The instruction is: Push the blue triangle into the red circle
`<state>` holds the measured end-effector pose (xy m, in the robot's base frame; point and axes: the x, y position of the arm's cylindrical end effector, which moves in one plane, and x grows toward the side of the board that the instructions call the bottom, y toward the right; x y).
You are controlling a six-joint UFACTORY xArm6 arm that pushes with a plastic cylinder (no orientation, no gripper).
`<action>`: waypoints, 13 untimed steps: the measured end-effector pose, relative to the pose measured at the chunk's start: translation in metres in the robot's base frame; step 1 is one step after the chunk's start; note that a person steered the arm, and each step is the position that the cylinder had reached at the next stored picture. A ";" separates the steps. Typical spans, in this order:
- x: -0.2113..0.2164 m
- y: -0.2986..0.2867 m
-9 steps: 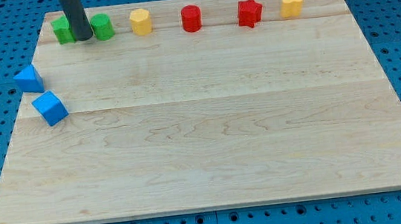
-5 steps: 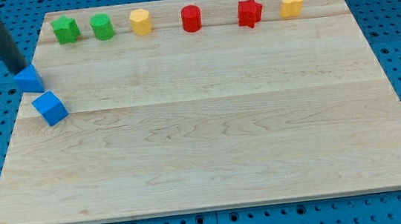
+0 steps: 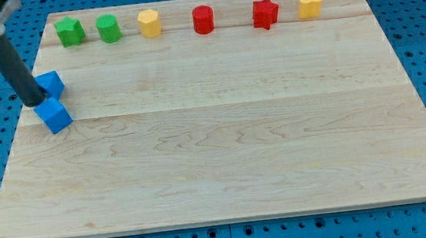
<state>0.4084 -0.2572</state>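
Observation:
The blue triangle (image 3: 52,83) lies near the board's left edge, partly hidden by my rod. My tip (image 3: 34,101) is against its left side, just above the blue cube (image 3: 54,114). The red circle (image 3: 202,19) stands in the row along the view's top, well to the right of the triangle.
The top row also holds a green star (image 3: 69,31), a green cylinder (image 3: 108,28), a yellow hexagon (image 3: 150,22), a red star (image 3: 265,14) and a second yellow block (image 3: 310,4). The wooden board (image 3: 232,149) rests on a blue pegboard.
My rod swept from the top row to the board's left edge, then down and right. The blue triangle slid right by about its own width.

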 end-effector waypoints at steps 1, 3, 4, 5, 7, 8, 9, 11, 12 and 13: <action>-0.002 0.006; -0.022 -0.026; -0.022 0.032; -0.035 0.038; -0.069 0.016; -0.083 -0.027; -0.084 -0.021; -0.084 0.062; -0.084 0.103; -0.073 0.104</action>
<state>0.3356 -0.1531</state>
